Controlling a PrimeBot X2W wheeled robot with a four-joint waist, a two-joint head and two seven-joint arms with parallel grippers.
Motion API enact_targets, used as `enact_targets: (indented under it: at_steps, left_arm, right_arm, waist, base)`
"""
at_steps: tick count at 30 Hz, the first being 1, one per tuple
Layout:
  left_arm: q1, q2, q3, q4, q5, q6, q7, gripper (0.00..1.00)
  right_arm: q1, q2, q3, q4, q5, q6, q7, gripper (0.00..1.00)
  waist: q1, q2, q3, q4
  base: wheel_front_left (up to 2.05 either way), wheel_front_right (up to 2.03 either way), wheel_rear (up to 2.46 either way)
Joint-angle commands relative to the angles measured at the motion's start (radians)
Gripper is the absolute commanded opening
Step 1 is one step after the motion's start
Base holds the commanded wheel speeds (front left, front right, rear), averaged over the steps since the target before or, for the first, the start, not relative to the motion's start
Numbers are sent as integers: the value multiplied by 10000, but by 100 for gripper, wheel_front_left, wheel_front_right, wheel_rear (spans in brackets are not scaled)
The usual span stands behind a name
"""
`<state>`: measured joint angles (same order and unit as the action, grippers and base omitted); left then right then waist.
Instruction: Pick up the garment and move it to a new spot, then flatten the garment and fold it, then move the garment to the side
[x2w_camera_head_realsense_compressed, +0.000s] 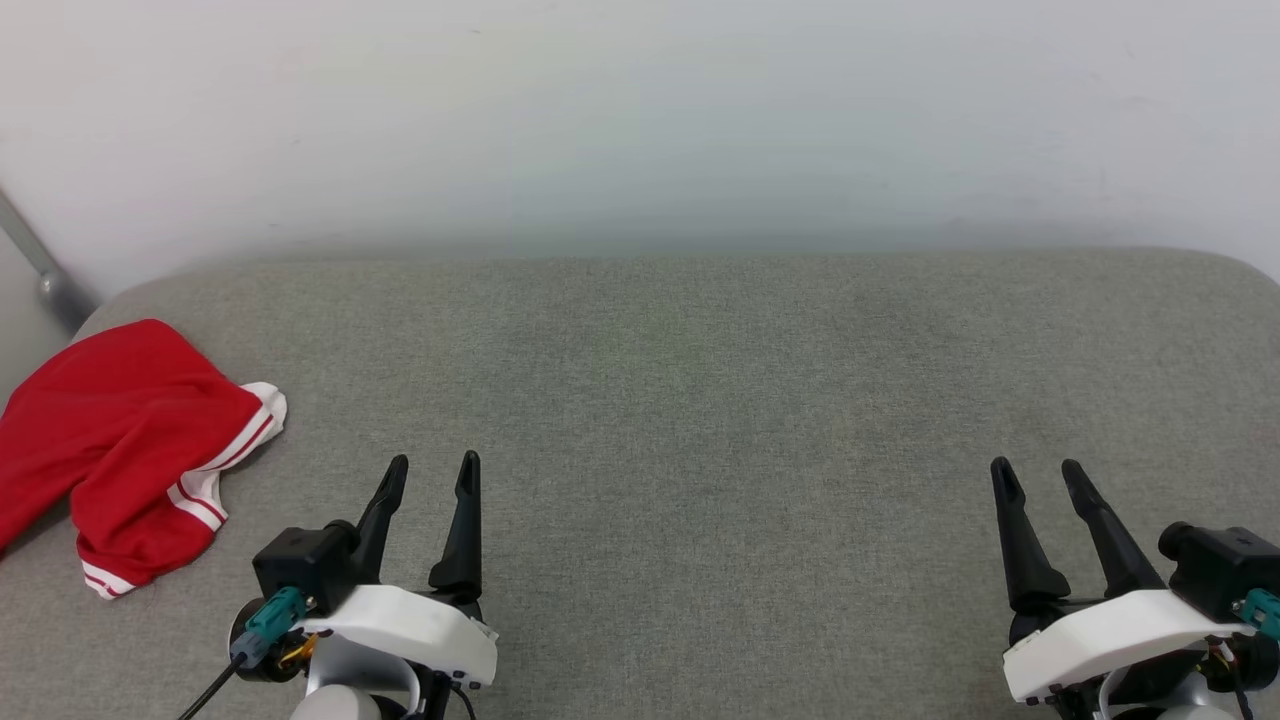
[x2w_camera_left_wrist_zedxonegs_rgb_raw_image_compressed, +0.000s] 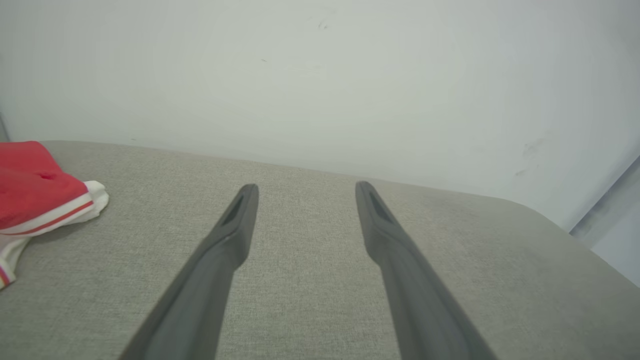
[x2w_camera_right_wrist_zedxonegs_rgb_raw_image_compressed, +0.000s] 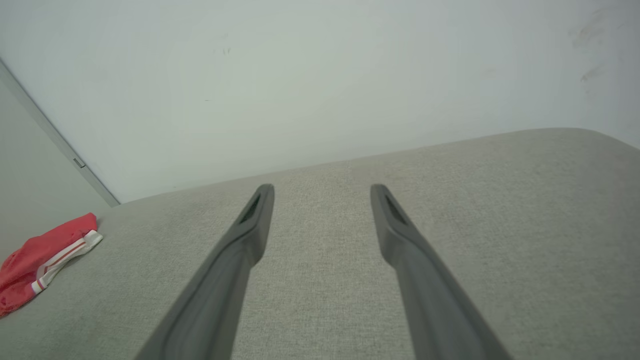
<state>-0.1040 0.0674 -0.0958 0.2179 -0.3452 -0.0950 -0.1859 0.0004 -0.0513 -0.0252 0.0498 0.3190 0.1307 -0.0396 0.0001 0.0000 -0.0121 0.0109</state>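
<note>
Lying crumpled on the grey padded surface, the garment is to the left of the left gripper, near but not touching it. The heap stretches roughly along the direction of the fingers. The right gripper is well apart from it, so the left arm is nearer. Both grippers stand wide open and hold nothing. No label or writing can be read.

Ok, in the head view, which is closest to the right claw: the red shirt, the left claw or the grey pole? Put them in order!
From the right claw:
1. left claw, across the cushion at the lower left.
2. red shirt, crumpled at the cushion's left edge.
3. grey pole, in the far left corner, behind the shirt.
</note>
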Motion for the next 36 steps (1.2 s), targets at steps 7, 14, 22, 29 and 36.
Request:
enact_targets:
  at_steps: [7,14,22,29,36]
  left_arm:
    - [-203,67,-113,86,683,76,-220,100]
    - [-225,71,-165,210,1206,97,-355,100]
    - [-285,46,-203,420,1682,141,-518,100]
    - [-323,22,-245,526,2082,156,-654,100]
    - [-362,1,-274,640,2468,177,-761,100]
  right_arm:
    - [65,12,33,-180,-630,0,-138,100]
    - [107,13,45,-201,-1103,0,-230,100]
    - [126,14,-2,-220,-1607,-1,-331,100]
    - [101,15,7,-182,-2026,-1,-385,100]
    - [89,16,-5,-102,-2362,-1,-426,100]
  waist:
    - [-1,0,-9,28]
    - [-1,0,-14,78]
    - [-1,0,-16,129]
    - [-1,0,-14,162]
    - [-1,0,-19,197]
  base:
    - [0,0,0]
    - [0,0,0]
    - [0,0,0]
    - [0,0,0]
    - [0,0,0]
